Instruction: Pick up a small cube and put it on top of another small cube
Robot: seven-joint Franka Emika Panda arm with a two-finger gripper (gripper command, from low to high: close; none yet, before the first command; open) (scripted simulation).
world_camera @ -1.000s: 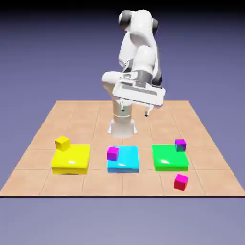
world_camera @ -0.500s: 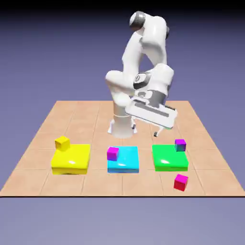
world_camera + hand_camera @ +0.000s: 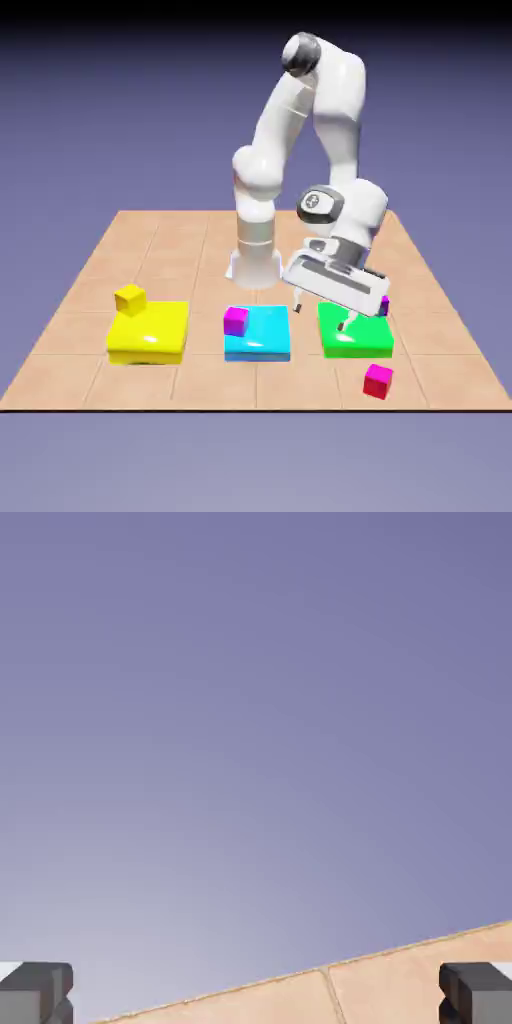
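While jaws gape empty over green block (image 3: 352, 336) | red cube (image 3: 378, 381) untouched | no writing legible

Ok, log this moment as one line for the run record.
phase: approach | gripper: open, empty, above green block | red cube: on table, untouched | yellow cube: on yellow block's corner | stack: not started

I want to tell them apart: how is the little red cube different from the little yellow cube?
The red cube sits on the bare table; the yellow cube rests at the flat yellow block's far corner. Red is at the exterior view's right, yellow at its left. Both look equally small, and neither is held.
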